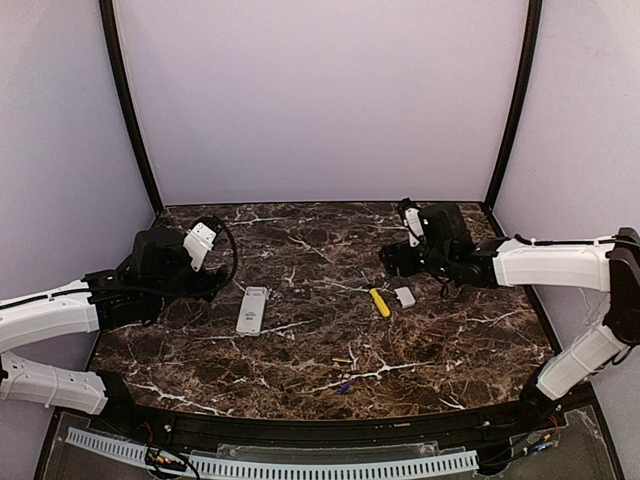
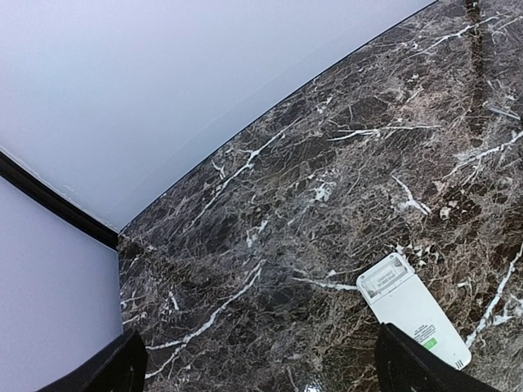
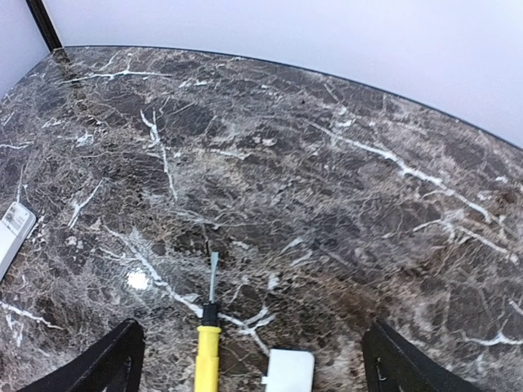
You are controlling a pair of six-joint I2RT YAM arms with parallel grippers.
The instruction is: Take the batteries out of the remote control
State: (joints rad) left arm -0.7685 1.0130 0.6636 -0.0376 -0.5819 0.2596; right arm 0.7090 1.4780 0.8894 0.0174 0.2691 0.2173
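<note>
Both grippers empty, batteries out on the table (image 1: 470, 345)
Left gripper (image 2: 261, 359) and right gripper (image 3: 253, 359) gaped wide, holding nothing; remote (image 1: 252, 310) lay near the left one, batteries (image 1: 345, 385) loose toward the front.

Dark brown marble table (image 1: 300, 250) with white veins. A yellow-handled screwdriver (image 1: 380, 302) lies flat right of center, tip pointing toward the back, probably a flathead but it's tiny. A small white cover (image 1: 405, 296) sits just beside the handle, not touching. Plain pale wall (image 1: 320, 100) behind.
</note>
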